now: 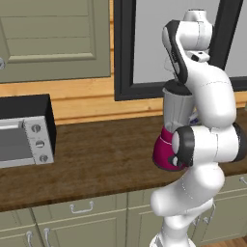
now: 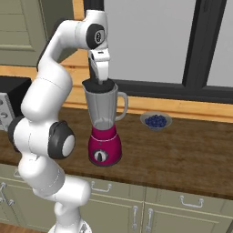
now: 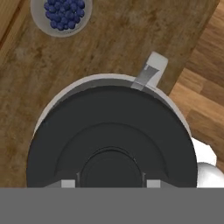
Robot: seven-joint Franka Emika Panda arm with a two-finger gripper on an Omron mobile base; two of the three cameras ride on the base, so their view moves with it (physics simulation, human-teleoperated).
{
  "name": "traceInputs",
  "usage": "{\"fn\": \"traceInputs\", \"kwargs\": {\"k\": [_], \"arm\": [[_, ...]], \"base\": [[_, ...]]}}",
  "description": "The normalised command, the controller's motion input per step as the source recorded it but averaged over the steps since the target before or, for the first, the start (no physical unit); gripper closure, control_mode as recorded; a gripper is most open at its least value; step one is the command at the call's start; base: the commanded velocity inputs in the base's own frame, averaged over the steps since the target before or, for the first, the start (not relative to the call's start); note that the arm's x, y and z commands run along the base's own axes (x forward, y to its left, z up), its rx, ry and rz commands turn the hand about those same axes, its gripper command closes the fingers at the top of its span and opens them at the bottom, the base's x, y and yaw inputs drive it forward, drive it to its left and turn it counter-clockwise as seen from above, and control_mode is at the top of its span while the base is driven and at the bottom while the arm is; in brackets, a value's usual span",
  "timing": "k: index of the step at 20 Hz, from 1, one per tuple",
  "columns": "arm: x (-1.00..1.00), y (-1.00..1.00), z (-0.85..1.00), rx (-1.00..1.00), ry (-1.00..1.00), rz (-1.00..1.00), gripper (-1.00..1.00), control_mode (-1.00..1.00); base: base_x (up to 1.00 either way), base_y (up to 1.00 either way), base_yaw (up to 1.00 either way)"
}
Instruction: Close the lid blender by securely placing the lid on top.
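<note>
Gripper (image 2: 101, 80) holds the lid (image 3: 111, 140) by its centre knob, squarely over the blender (image 2: 104, 132) jar mouth, apparently for even seating.

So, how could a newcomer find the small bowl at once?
Look along the wooden counter below the dark window frame. Beside the magenta-based blender, on its handle side, stands a shallow grey bowl, the only dish there, heaped with dark blue berries.
</note>
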Motion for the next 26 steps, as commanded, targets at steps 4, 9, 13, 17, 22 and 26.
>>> {"fn": "traceInputs", "kwargs": {"k": [4, 9, 13, 17, 22, 26], "arm": [[0.00, 0.00, 0.00, -0.04, -0.15, 0.00, 1.00, -1.00], [0.00, 0.00, -0.07, -0.05, 0.00, 0.00, 1.00, -1.00], [-0.02, 0.00, -0.24, -0.12, 0.00, 0.00, 1.00, -1.00], [-0.08, 0.00, -0.12, -0.08, 0.01, 0.00, 1.00, -1.00], [-0.02, 0.01, 0.00, -0.05, 0.00, 0.00, 1.00, -1.00], [0.01, -0.01, 0.01, -0.02, -0.02, 0.00, 1.00, -1.00]], "base": [[0.00, 0.00, 0.00], [0.00, 0.00, 0.00], [0.00, 0.00, 0.00], [0.00, 0.00, 0.00], [0.00, 0.00, 0.00], [0.00, 0.00, 0.00]]}}
